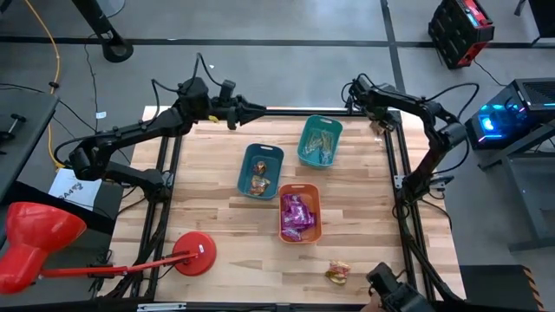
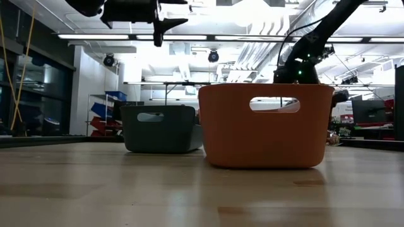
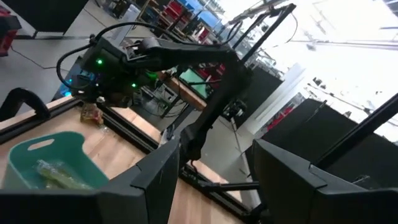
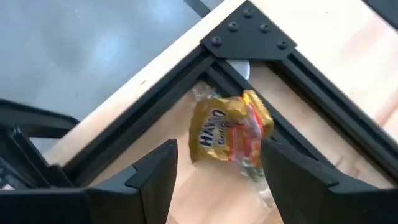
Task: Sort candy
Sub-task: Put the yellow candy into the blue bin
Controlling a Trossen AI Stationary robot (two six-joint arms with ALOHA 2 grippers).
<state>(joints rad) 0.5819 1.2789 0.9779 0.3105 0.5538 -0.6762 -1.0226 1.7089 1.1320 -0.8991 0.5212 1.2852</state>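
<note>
Three bins [image 1: 299, 213] crowd the frame's centre. Bare table [image 1: 208, 195] lies left and lower right, where one loose candy [image 1: 338, 273] sits.

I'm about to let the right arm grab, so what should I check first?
1. right fingers open: ok.
2. gold candy lined up between them: ok, it lies in the corner of the black frame.
3. Room for the fingers beside that frame: cannot tell.
4. Candy gripped: not ok, not yet.
5. teal bin holding gold candy free to reach: ok.
6. left fingers out of the way: ok, raised at the table's far edge, open and empty.
</note>
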